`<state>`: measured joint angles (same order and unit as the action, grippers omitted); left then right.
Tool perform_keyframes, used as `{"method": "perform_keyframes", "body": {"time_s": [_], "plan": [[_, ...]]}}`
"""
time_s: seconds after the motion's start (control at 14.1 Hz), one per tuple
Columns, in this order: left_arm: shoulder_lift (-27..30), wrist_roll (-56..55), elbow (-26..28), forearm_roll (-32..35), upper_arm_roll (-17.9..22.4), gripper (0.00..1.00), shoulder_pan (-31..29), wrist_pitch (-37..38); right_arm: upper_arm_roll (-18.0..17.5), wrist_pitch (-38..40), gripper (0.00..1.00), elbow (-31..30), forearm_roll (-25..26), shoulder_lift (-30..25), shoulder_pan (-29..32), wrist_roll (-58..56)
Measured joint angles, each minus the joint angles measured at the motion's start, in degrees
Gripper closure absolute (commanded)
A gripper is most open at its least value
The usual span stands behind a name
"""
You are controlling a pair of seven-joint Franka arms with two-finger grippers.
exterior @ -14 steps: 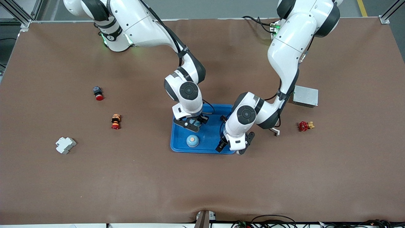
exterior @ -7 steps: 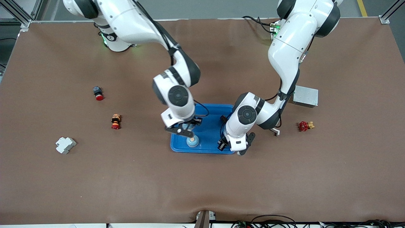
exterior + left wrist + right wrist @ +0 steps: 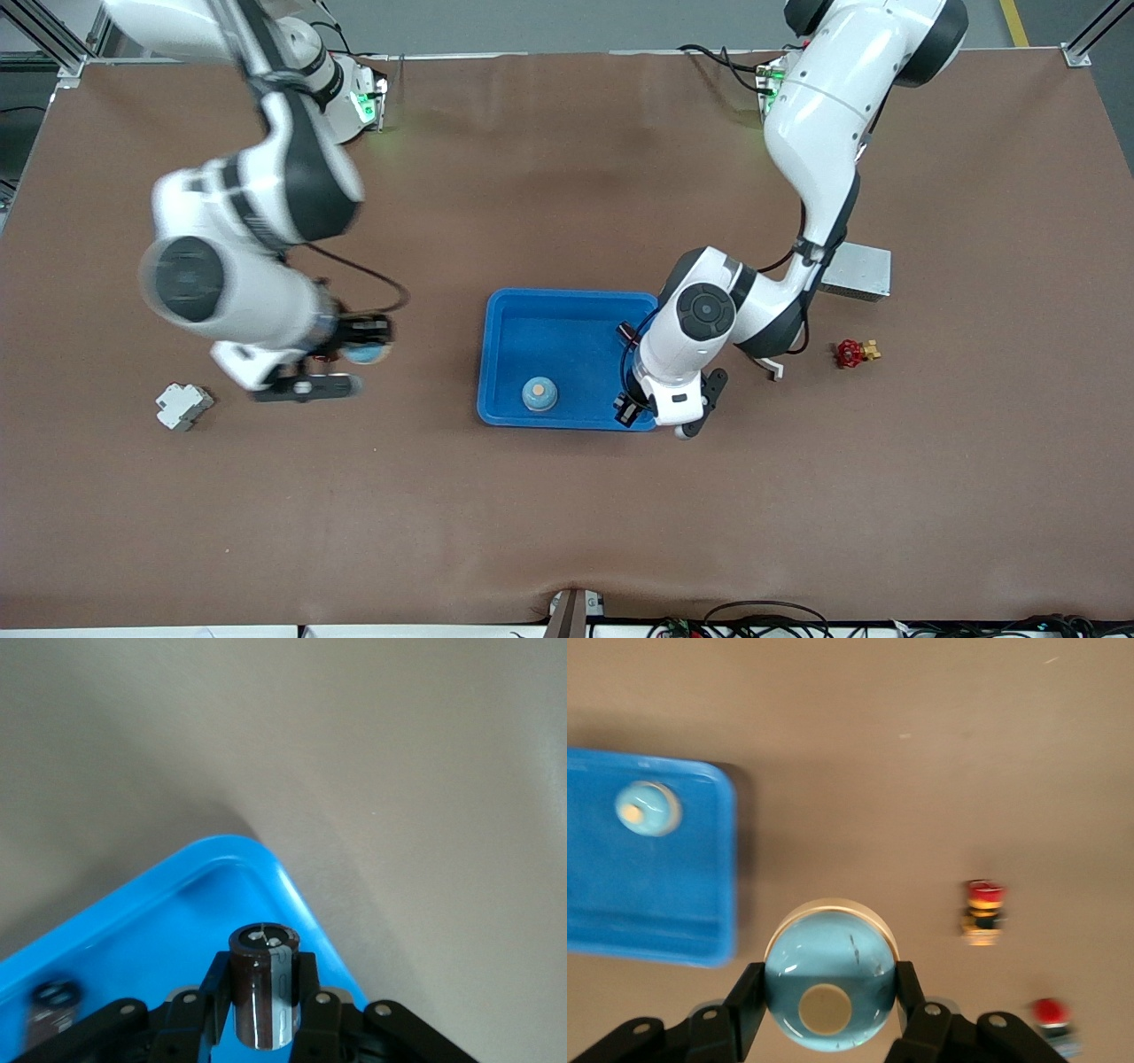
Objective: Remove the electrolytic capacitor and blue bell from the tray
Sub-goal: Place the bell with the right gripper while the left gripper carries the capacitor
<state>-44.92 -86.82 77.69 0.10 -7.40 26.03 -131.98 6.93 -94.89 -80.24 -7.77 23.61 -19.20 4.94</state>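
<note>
Capacitor point(image 3: 263, 983) clamped upright between left gripper point(image 3: 263, 1014) jaws.

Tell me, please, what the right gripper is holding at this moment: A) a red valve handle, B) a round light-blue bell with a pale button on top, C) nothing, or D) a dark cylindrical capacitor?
B: the right wrist view shows the right gripper shut on the round light-blue bell, over the bare brown table and clear of the blue plastic tray; the dark cylindrical capacitor sits in the left gripper instead.
</note>
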Motion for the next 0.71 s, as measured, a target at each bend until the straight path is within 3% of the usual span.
{"method": "perform_keyframes", "body": {"time_s": [0.21,0.42,0.71], "plan": [[7.0,3.6,-0.3,0.6,0.1,1.00,-1.6,12.4,0.1,-1.7,1.00,-7.3,1.5,-4.6,6.9,-12.5],[13.9,14.4,0.4,0.6,0.1,1.00,-5.6,24.0,0.1,-7.4,1.00,-14.3,2.4,-7.1,12.5,-23.9],[23.6,32.0,10.1,0.5,0.1,1.00,-13.4,28.0,0.1,-22.5,1.00,-25.0,2.5,-7.2,18.2,-34.9]]}}
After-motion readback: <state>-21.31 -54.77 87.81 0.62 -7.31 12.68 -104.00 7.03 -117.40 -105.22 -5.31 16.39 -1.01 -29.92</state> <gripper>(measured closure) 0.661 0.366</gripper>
